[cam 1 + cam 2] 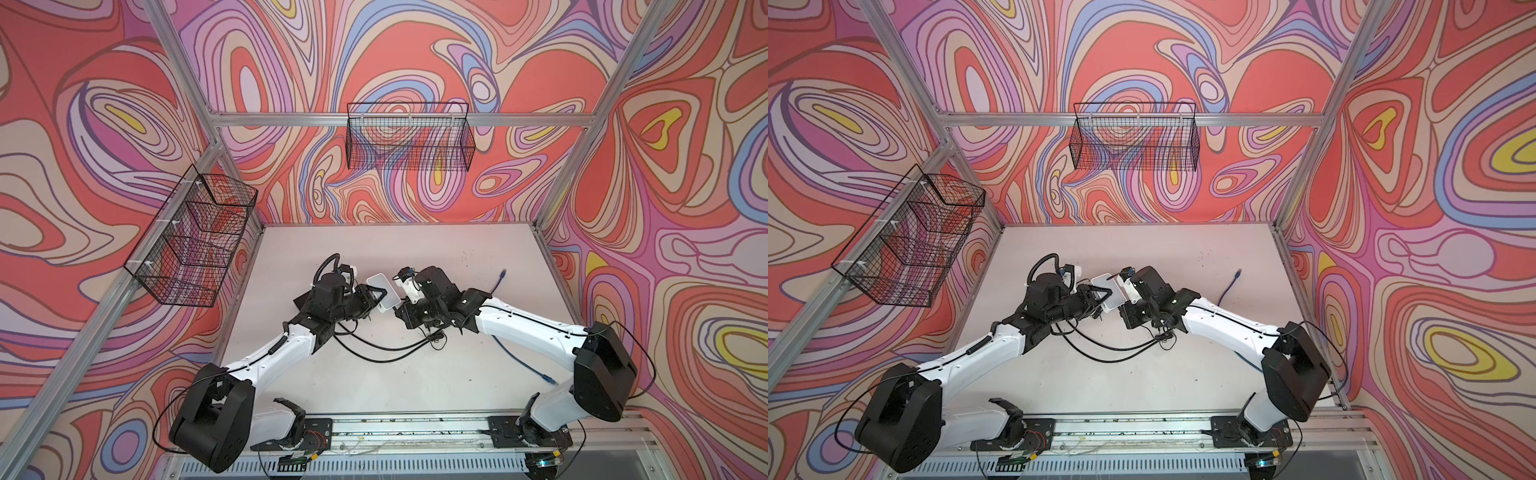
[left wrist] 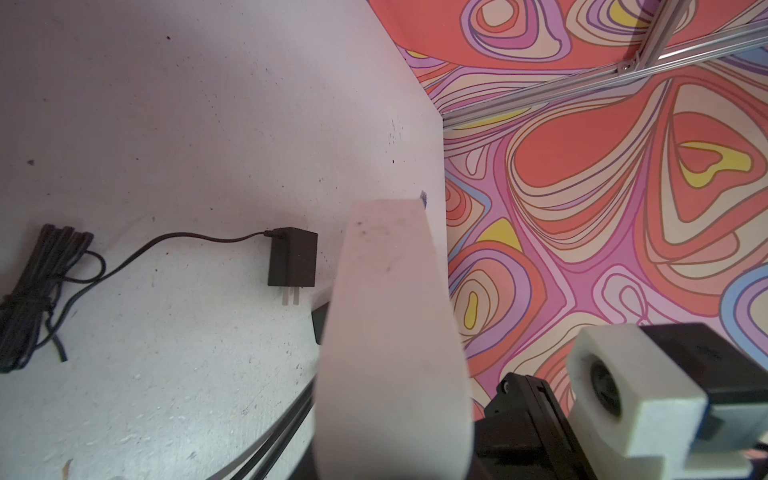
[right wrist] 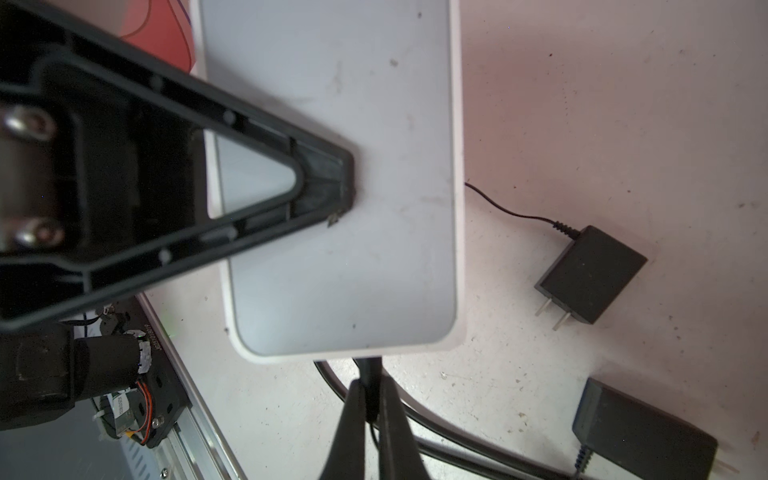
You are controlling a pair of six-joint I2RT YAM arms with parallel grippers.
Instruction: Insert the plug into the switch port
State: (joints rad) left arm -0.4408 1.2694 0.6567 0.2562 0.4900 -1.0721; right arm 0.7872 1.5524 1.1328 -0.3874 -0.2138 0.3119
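While the left gripper (image 1: 380,296) clamps the white switch (image 3: 345,83) up over the middle of the table (image 1: 415,374), we see the right gripper (image 3: 371,401) pinched together on the black plug (image 3: 370,370), right at the switch's short edge. The plug's tip disappears under that edge and the ports face away, so we can't tell if it's seated. In both top views, the wrist covers the right fingers. A printed label (image 3: 154,338) near the base rail is too blurred to read.
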